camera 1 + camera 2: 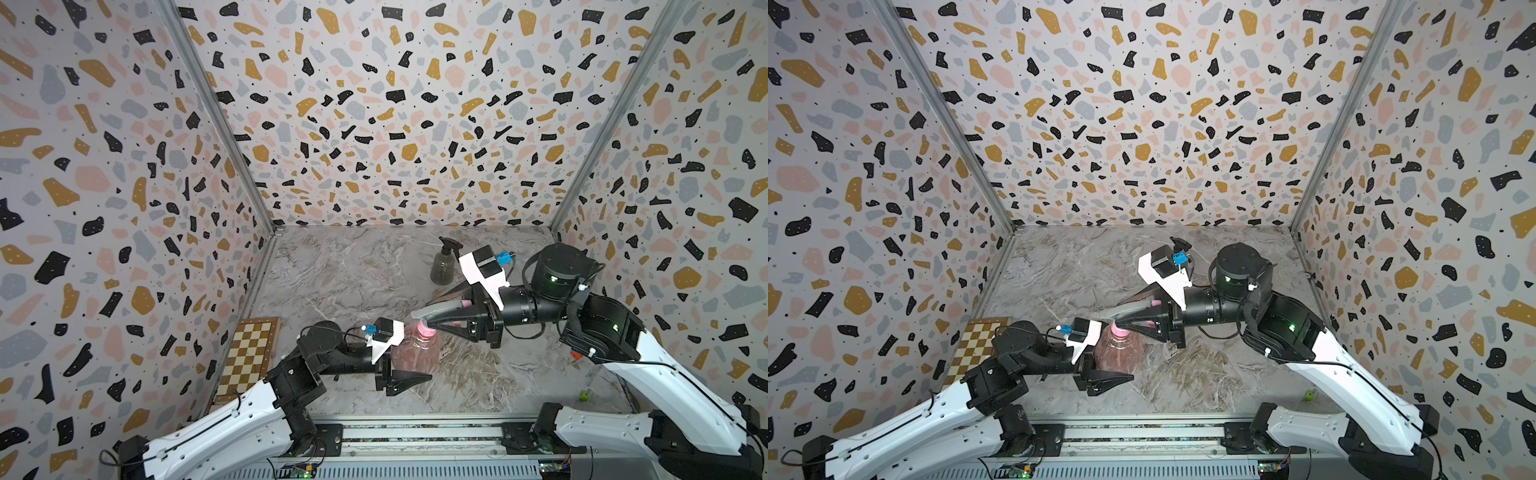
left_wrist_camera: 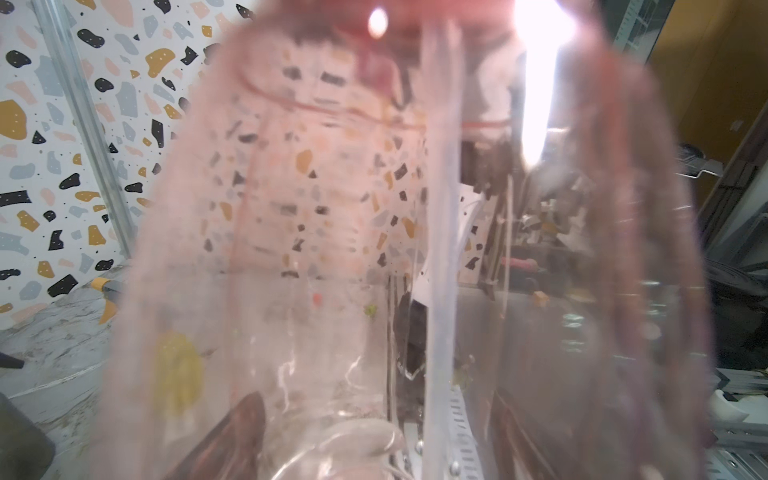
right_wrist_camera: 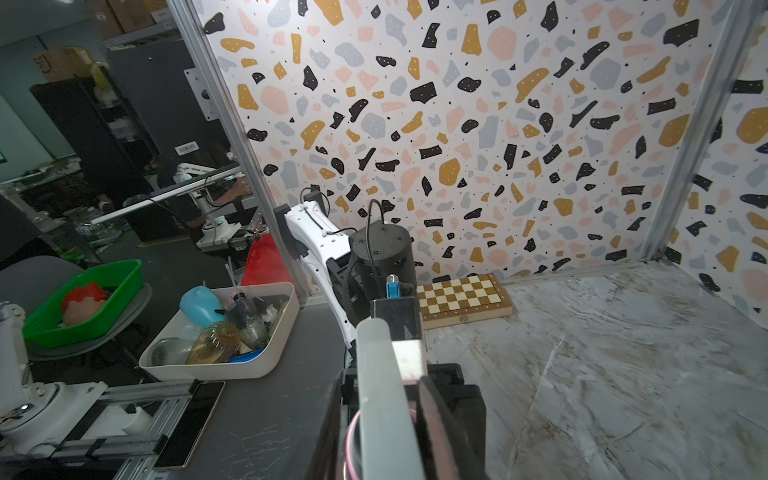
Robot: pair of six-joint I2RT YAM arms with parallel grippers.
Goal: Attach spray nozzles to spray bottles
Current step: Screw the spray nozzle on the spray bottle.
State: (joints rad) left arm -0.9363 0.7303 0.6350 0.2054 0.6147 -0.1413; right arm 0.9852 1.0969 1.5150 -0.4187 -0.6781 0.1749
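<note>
In both top views the pink bottle (image 1: pixel 419 349) (image 1: pixel 1121 353) is held upright above mid-table, my left gripper (image 1: pixel 411 365) (image 1: pixel 1117 365) shut on its body. It fills the left wrist view (image 2: pixel 332 208), with a dip tube (image 2: pixel 442 249) inside it. The pink-and-grey nozzle (image 1: pixel 419 312) (image 1: pixel 1121 311) (image 3: pixel 382 399) sits on its neck. My right gripper (image 1: pixel 446 311) (image 1: pixel 1142 311) (image 3: pixel 380 436) is shut on that nozzle's head. The dark grey bottle (image 1: pixel 444 266) stands behind with the black nozzle (image 1: pixel 449 244) (image 1: pixel 1179 242) on it. A yellow-orange piece (image 2: pixel 106 291) lies beyond the pink bottle.
A folded chessboard (image 1: pixel 249 357) (image 1: pixel 978 349) (image 3: pixel 461 297) lies against the left wall. A small green thing (image 1: pixel 585 395) (image 1: pixel 1309 395) and a small red one (image 1: pixel 575 355) sit near the right arm. Outside the cell is a white bin (image 3: pixel 266 361) of bottles.
</note>
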